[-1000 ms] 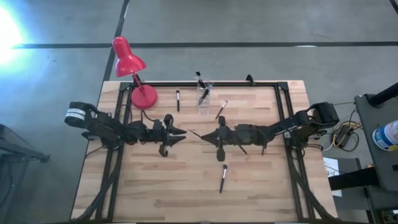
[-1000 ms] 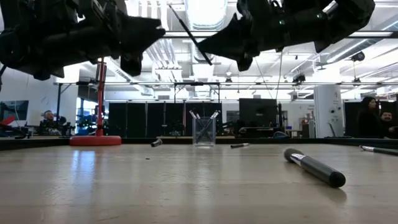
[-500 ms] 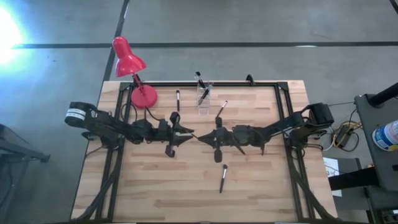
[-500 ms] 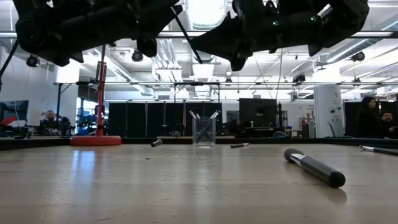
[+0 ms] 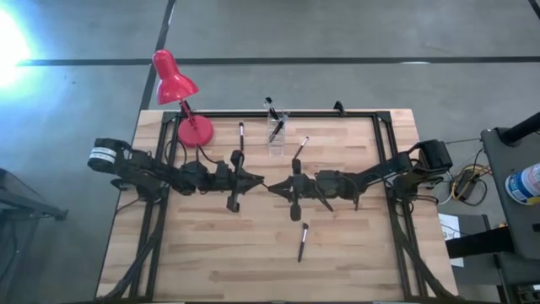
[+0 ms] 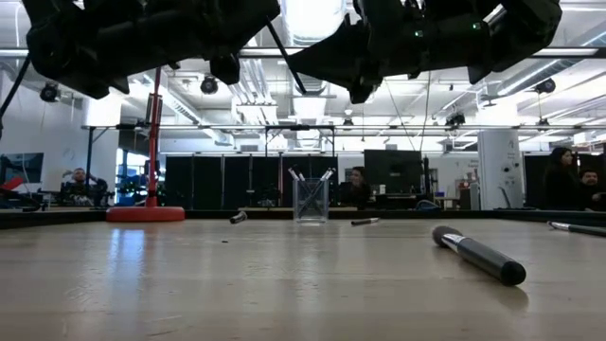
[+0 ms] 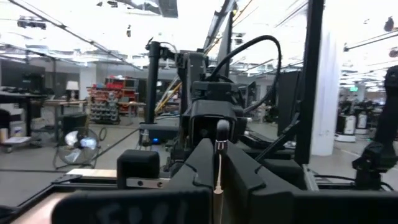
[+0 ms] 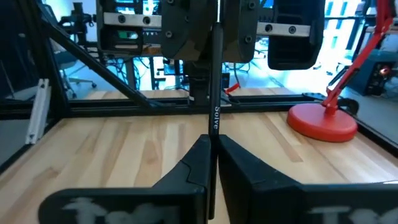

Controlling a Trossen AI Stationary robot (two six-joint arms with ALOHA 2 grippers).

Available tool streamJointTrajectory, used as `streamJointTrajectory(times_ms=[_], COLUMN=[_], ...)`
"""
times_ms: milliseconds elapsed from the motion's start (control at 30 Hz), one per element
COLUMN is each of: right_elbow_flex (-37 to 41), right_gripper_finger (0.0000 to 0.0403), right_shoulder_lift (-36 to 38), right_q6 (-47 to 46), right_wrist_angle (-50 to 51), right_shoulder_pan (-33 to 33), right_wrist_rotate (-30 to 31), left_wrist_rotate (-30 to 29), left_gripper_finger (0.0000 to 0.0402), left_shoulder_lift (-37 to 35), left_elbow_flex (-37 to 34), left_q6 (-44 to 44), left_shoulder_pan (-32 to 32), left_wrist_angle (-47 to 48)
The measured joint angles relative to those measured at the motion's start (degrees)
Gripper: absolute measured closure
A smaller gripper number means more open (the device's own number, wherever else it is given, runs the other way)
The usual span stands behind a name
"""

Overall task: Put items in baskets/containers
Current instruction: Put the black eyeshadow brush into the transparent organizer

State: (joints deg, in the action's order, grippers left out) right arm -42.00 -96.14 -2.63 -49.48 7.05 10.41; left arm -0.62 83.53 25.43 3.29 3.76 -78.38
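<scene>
A thin brush, dark-handled with a silver ferrule, hangs tilted high above the table's middle, between my two grippers. My left gripper and my right gripper face each other, and both are shut on it. The clear holder stands at the far edge with a few brushes upright in it. Other brushes lie flat on the wood: one beside the lamp base, one right of the holder and one toward the near edge. My left gripper pinches the brush's silver part, just below its dark tip, between the two fingers. The fingers come from the table's left, about level, and lie across the brush. My right gripper pinches the dark handle between its two fingers, coming level from the table's right, across the brush. The brush is tilted and clear of the table, and its lower end sticks out below the fingers.
A red desk lamp stands at the far left corner on its round base. A black frame runs round the table's edges. Bare wood lies along the near half, apart from the one brush. People sit in the room behind.
My left gripper has moved toward the table's right and a little up, to the brush that my right gripper holds, and has shut on the brush's upper end. My right gripper and the brush have stayed in place.
</scene>
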Motion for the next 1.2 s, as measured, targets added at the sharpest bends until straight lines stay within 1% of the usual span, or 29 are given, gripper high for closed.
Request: streamJointTrajectory(times_ms=[67, 333, 400, 467, 567, 667, 800, 867, 967, 1067, 1200], right_elbow_flex=[0.0, 0.1, 0.3, 0.7, 2.5, 6.1, 11.6, 14.9, 18.7, 21.3, 23.1], right_gripper_finger=[0.0366, 0.0281, 0.0269, 0.0266, 0.0279, 0.0305, 0.0347, 0.0365, 0.0388, 0.0393, 0.0394], right_shoulder_lift=[0.0, 0.6, 1.8, 3.5, 6.6, 9.6, 13.5, 15.2, 17.8, 20.5, 23.9], right_q6=[0.6, 1.9, 3.8, 4.7, 5.9, 7.4, 8.7, 8.9, 8.7, 8.4, 7.4], right_wrist_angle=[0.1, 4.8, 7.9, 11.7, 16.0, 16.1, 15.4, 13.0, 10.0, 9.5, 9.0], right_shoulder_pan=[0.0, -0.2, -0.4, -0.6, -1.4, -2.4, -4.8, -6.3, -8.4, -10.1, -11.3], right_wrist_rotate=[0.3, 0.7, 0.8, 0.9, 0.9, 0.8, 0.4, 0.1, 0.0, 0.0, 0.0], left_wrist_rotate=[-1.6, -3.3, -4.5, -5.1, -5.5, -5.8, -7.0, -7.5, -11.2, -14.7, -14.8], left_gripper_finger=[0.0391, 0.0391, 0.0391, 0.0392, 0.0392, 0.0392, 0.0392, 0.0392, 0.0392, 0.0392, 0.0392], left_shoulder_lift=[-0.1, -0.3, -0.3, -0.3, -0.4, -0.9, -2.5, -3.3, -4.7, -4.8, -3.6], left_elbow_flex=[0.7, 6.1, 8.2, 10.2, 12.7, 14.7, 16.1, 16.9, 18.5, 20.5, 23.3], left_q6=[-0.1, -2.9, -3.7, -4.2, -5.2, -5.8, -5.9, -6.0, -7.2, -7.5, -6.6], left_shoulder_pan=[0.0, -0.6, -0.7, -1.0, -1.4, -2.3, -4.3, -5.8, -8.4, -11.5, -15.3], left_wrist_angle=[1.3, 10.7, 14.4, 18.5, 22.3, 25.1, 30.2, 33.7, 40.8, 47.9, 54.5])
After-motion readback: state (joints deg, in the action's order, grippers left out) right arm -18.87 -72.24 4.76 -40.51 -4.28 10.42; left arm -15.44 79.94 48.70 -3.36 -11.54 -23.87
